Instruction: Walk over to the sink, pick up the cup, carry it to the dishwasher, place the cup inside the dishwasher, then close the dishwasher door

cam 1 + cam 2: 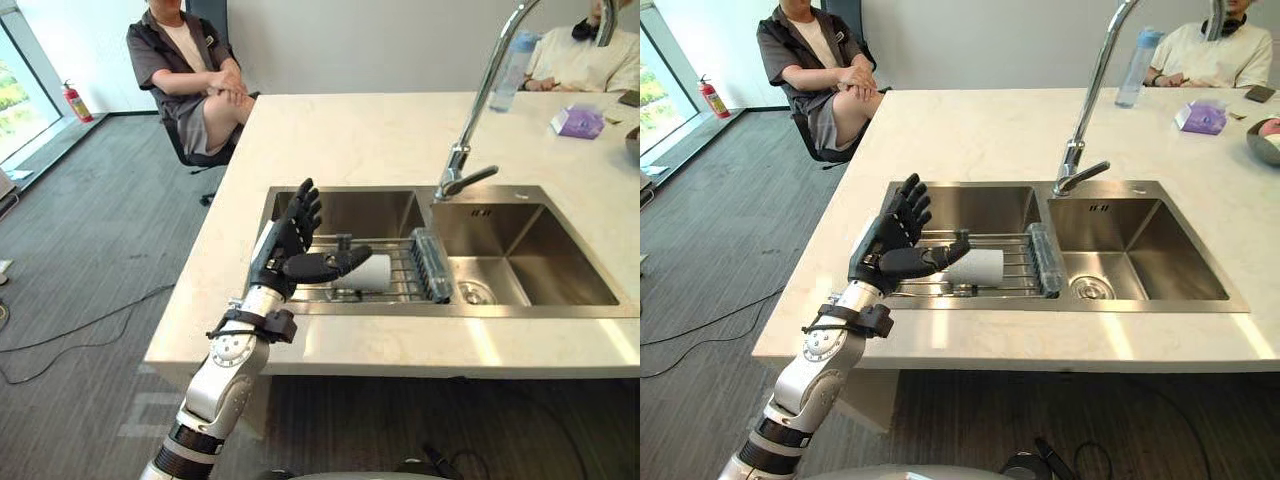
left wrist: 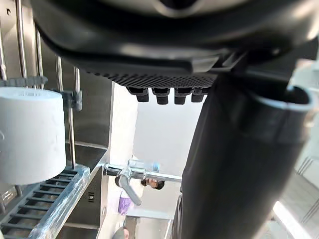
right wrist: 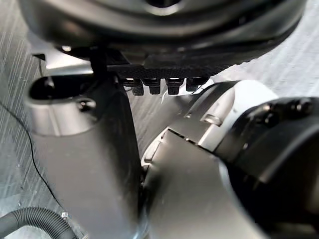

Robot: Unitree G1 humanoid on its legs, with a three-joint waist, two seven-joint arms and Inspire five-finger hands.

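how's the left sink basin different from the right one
The left basin holds a wire rack with a white cup lying on its side; the right basin is bare, its drain showing. The left hand hangs open by the left basin; no hand is at the right basin. Both are steel, set in one countertop.

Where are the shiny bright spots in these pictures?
Left eye view: pale glare streaks lie along the front edge of the counter. Right eye view: the steel of the sink reflects light, most along its rim. Left wrist view: the cup is lit bright white, and the robot hand looks dark against a bright background.
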